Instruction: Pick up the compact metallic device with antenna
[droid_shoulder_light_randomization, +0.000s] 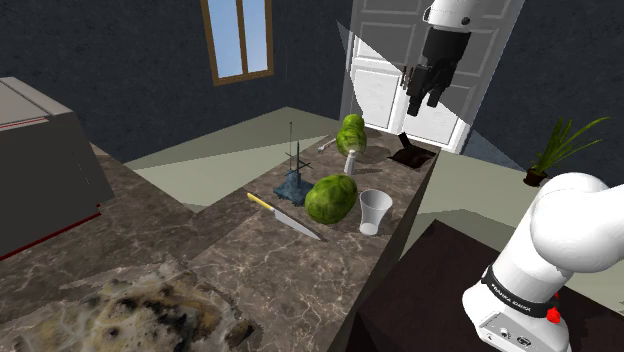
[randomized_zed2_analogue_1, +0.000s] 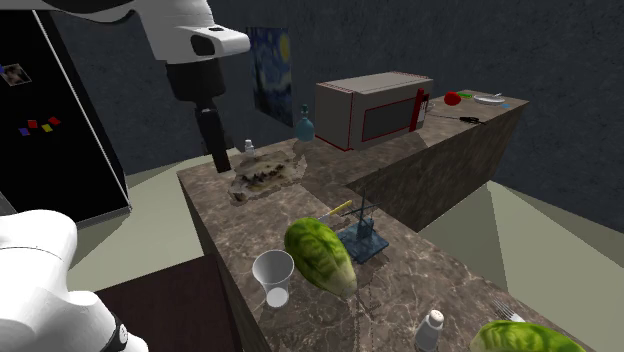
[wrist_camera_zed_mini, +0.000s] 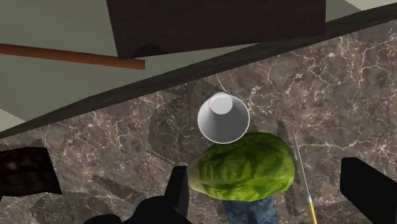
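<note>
The device (droid_shoulder_light_randomization: 318, 186) is a small blue-grey box with a thin upright antenna, standing on the marble counter (droid_shoulder_light_randomization: 290, 270) just beside a green lettuce (droid_shoulder_light_randomization: 332, 198). It appears in the second exterior view (randomized_zed2_analogue_1: 362, 240) past the lettuce (randomized_zed2_analogue_1: 320, 255). In the wrist view its blue body (wrist_camera_zed_mini: 251, 211) peeks out from under the lettuce (wrist_camera_zed_mini: 245, 167). My gripper (droid_shoulder_light_randomization: 421, 98) hangs high above the counter near the lettuce, open, with nothing between its fingers (wrist_camera_zed_mini: 179, 188). Its black hand (randomized_zed2_analogue_1: 216, 150) shows in the second exterior view.
A white cup (droid_shoulder_light_randomization: 373, 211) stands next to the lettuce, and a yellow-handled knife (droid_shoulder_light_randomization: 285, 213) lies near the device. A second lettuce (droid_shoulder_light_randomization: 352, 130), a shaker (droid_shoulder_light_randomization: 351, 160) and a fork (droid_shoulder_light_randomization: 325, 146) sit farther back. A microwave (droid_shoulder_light_randomization: 40, 165) stands at the shoulder view's left.
</note>
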